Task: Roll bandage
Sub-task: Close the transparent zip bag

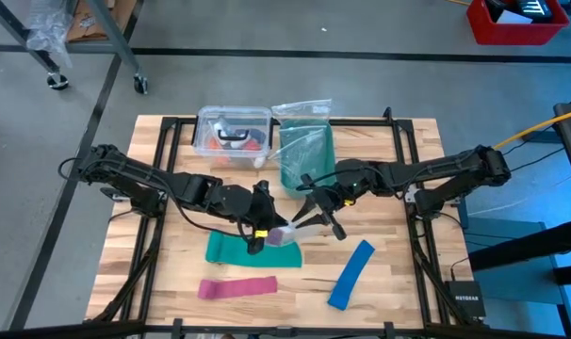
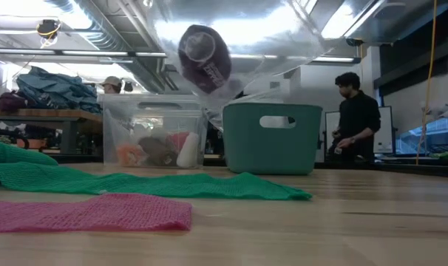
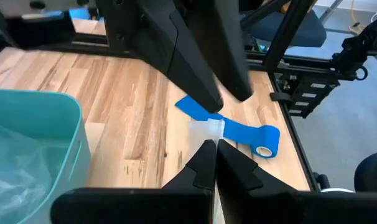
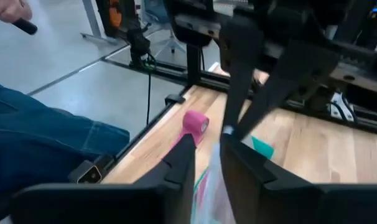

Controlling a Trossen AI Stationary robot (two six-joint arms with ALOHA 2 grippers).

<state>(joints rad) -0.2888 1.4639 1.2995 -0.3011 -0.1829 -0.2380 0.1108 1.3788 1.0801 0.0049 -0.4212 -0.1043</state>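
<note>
I see the bandage [image 2: 204, 58], a small purple roll, inside a clear plastic bag [image 1: 287, 233] held up off the table [image 1: 399, 268]. The left gripper [image 1: 257, 237] has its fingers clenched on the bag's edge, while the right gripper is opening. Below the fingers lies a green strip [image 1: 231, 249], beside pink [image 1: 236, 286] and blue [image 1: 351, 273] strips.

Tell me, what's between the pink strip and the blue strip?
Nothing. The high view shows only bare table between the pink strip and the blue strip.
</note>
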